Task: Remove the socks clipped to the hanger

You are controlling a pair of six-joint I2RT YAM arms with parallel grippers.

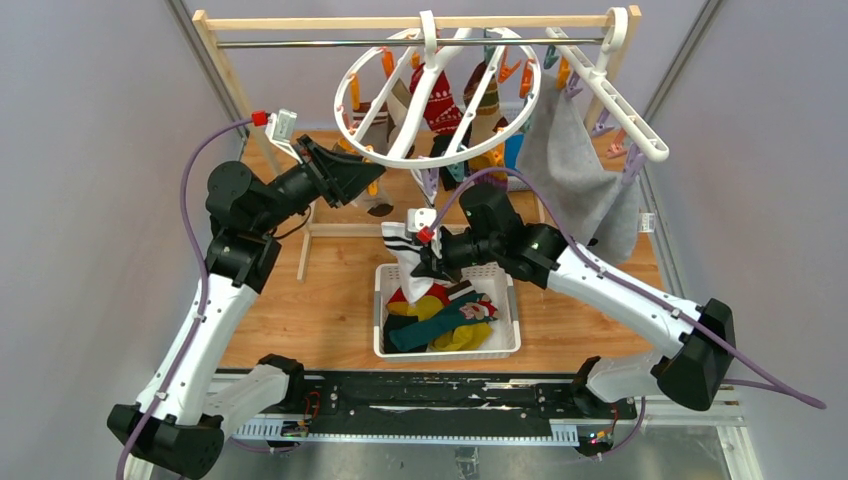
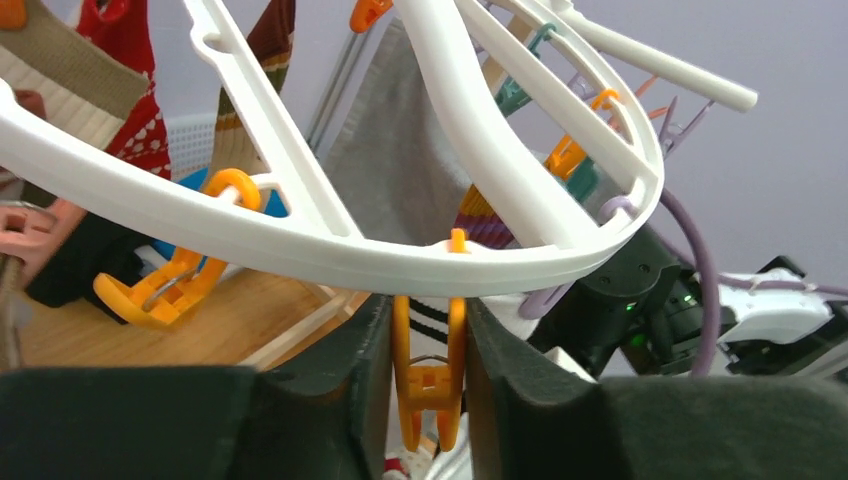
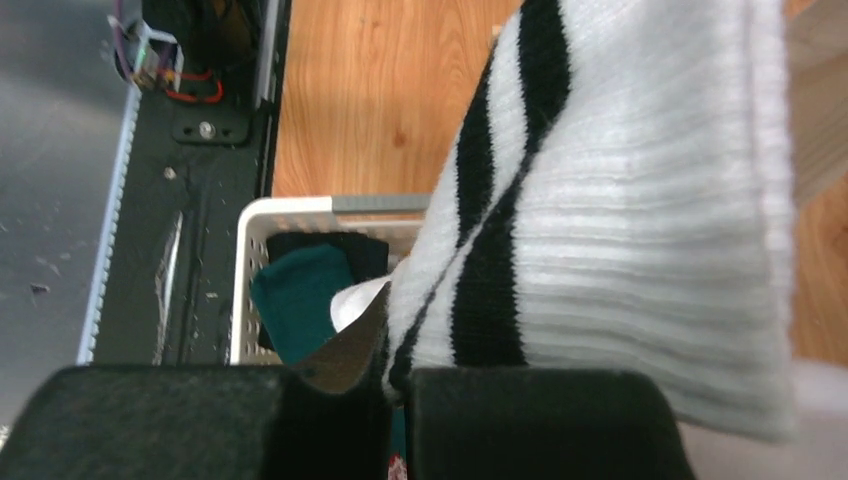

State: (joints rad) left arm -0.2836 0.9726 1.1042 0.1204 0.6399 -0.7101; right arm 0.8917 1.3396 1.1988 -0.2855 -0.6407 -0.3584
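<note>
We see left fingers (image 2: 340, 400) squeezing an orange clip (image 2: 430, 370) | right fingers (image 3: 520, 420) pinching a white black-striped sock (image 3: 620, 200) above the basket (image 1: 447, 353) | basket holds teal, yellow, red socks (image 1: 440, 325)

place: robot lab | cues: grey booth walls (image 1: 80, 150), black mounting rail (image 1: 430, 395)

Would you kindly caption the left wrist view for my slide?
Left gripper pinches an orange clip hanging beneath the white hanger ring.

Bright, even light from above; faint soft shadows on the counter (image 1: 290, 320). Top view sharp. In the right wrist view the sock (image 3: 640, 220) edge and near fingers (image 3: 540, 425) blur
</note>
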